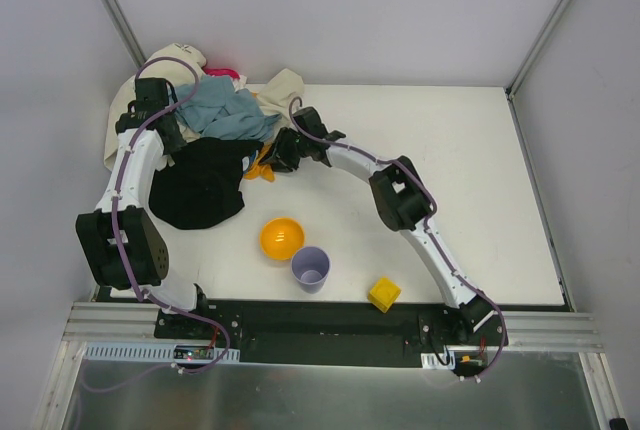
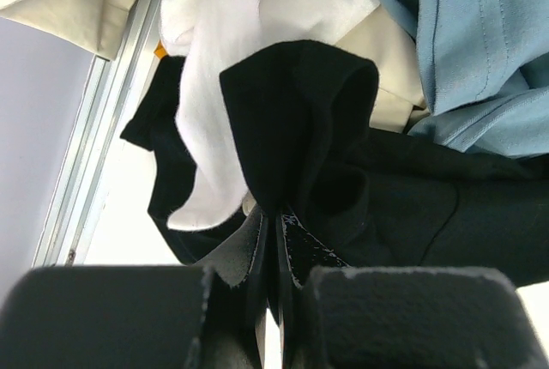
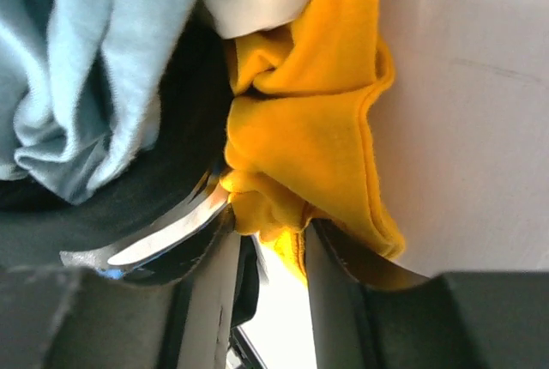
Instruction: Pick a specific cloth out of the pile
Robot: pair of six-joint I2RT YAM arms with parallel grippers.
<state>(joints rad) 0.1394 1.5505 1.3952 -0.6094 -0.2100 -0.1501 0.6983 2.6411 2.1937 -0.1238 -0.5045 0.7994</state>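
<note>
Table: white matt top [image 1: 480, 150], lightly scuffed, filling the middle of the overhead view.
Walls: pale grey-white panels [image 1: 350, 10] at the far side and on both flanks.
Frame: a left aluminium post [image 1: 112, 8] and a right aluminium post [image 1: 555, 20], slanting at the far corners.
Near edge: black strip [image 1: 330, 330] set between aluminium rails [image 1: 550, 330].
Below: dull shiny metal sheet [image 1: 330, 395].
Light: even and soft, shadows faint.

Crumpled orange-yellow cloth [image 3: 313, 137] against the pile [image 1: 222, 115]
</note>
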